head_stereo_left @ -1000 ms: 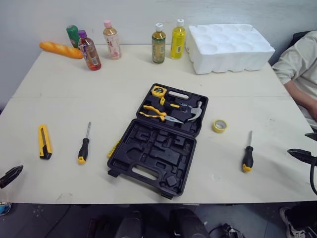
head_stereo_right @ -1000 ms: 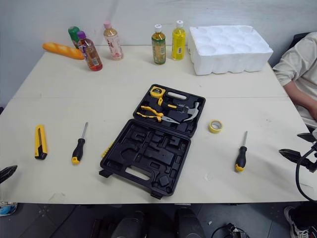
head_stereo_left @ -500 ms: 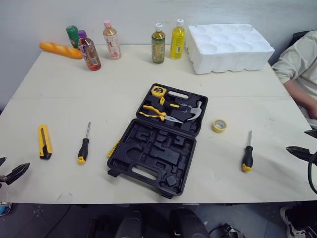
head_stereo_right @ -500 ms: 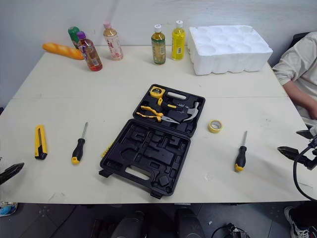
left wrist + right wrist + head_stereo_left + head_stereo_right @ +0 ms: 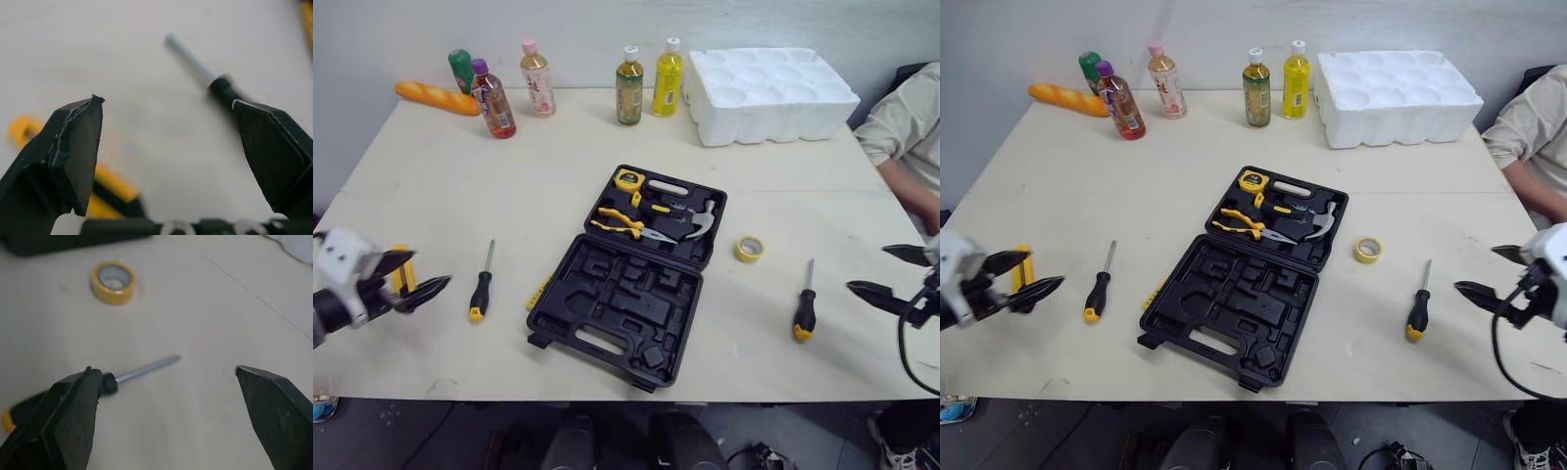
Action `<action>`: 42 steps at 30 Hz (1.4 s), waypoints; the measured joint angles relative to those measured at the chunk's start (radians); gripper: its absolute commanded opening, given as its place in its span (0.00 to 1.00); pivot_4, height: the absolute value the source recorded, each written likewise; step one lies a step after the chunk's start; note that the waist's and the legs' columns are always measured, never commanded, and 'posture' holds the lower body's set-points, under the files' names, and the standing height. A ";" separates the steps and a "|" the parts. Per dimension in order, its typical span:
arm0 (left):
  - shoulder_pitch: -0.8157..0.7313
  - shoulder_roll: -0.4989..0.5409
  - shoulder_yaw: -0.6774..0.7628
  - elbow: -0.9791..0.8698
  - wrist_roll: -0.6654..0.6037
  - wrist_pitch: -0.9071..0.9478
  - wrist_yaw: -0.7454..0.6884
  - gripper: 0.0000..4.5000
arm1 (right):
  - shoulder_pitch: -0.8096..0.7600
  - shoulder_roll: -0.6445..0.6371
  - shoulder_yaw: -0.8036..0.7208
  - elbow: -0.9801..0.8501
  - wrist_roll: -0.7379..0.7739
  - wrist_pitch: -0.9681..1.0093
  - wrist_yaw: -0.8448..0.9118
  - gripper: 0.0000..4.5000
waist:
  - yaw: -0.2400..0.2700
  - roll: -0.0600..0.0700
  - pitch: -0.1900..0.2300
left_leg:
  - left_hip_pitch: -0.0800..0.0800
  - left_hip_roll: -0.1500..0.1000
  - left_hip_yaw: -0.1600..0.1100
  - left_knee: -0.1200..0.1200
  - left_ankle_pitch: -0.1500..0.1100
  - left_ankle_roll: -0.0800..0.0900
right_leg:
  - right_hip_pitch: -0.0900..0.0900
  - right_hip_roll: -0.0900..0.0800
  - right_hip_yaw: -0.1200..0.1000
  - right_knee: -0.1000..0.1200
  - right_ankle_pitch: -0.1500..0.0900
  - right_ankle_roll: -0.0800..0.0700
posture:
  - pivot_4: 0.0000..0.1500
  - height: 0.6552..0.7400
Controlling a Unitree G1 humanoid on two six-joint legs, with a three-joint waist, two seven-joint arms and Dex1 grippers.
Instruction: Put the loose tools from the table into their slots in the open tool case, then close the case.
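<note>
Left eye view: my left gripper (image 5: 431, 269) has swung in toward the left screwdriver, my right gripper (image 5: 867, 267) toward the right screwdriver (image 5: 803, 311) — both open, pickups imminent.

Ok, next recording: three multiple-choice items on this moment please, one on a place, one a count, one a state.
1. Where is the yellow tape roll relative to the open tool case? A. inside it B. on the table between it and the right-hand screwdriver C. behind it
2. How many bottles stand along the table's back edge? A. five B. three C. seven
3. The left gripper is: A. shut on the tape roll B. shut, empty C. open
Answers: 1 B, it lies on bare tabletop right of the case; 2 A, five caps line the back; 3 C, its fingers stand wide apart.
</note>
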 measured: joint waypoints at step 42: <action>-0.746 -0.417 -0.601 0.552 0.378 -0.196 -0.103 0.00 | -0.389 0.296 0.662 -0.116 -0.172 0.240 -0.320 0.01 | 0.024 -0.004 -0.001 | -0.022 -0.001 0.000 0.019 0.005 -0.007 | -0.020 0.002 0.000 0.016 0.000 0.001 | 1.00 1.00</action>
